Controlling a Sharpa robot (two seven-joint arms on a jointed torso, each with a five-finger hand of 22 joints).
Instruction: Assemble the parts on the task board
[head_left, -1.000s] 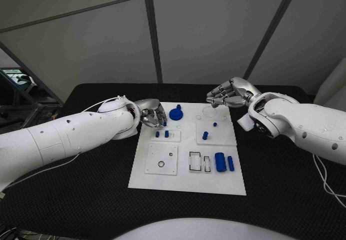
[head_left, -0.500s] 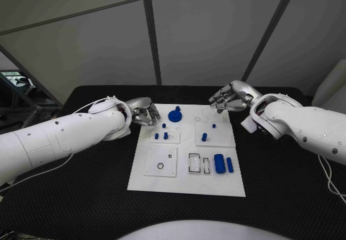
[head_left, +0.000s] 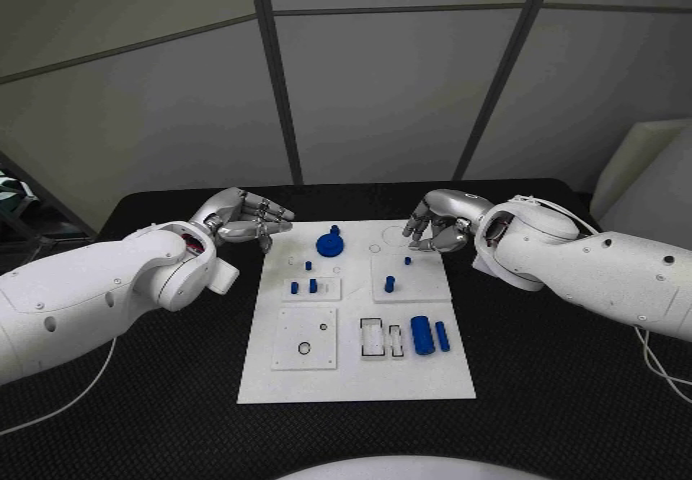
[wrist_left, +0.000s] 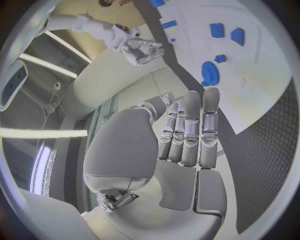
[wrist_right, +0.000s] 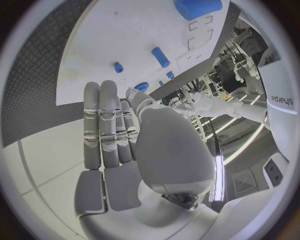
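The white task board (head_left: 353, 375) lies in the middle of the black table. On it a blue gear-shaped part (head_left: 330, 243) stands at the far edge, with small blue pegs (head_left: 303, 286) on the left and another peg (head_left: 389, 284) to their right. A thick blue cylinder (head_left: 421, 334) and a thinner one (head_left: 441, 336) lie near the right edge. My left hand (head_left: 248, 220) hovers off the board's far left corner, holding nothing. My right hand (head_left: 440, 222) hangs at the far right corner, also holding nothing. The wrist views show the fingers of the left hand (wrist_left: 181, 145) and the right hand (wrist_right: 119, 135) straight.
A small black ring (head_left: 304, 348) sits on a raised square plate at the board's near left. Rectangular slots (head_left: 372, 336) lie beside the cylinders. Black table (head_left: 144, 400) surrounds the board, with grey wall panels behind.
The camera has shifted. My left hand has drawn back from the board's left edge toward the far corner. My right hand has come down closer to the far right corner.
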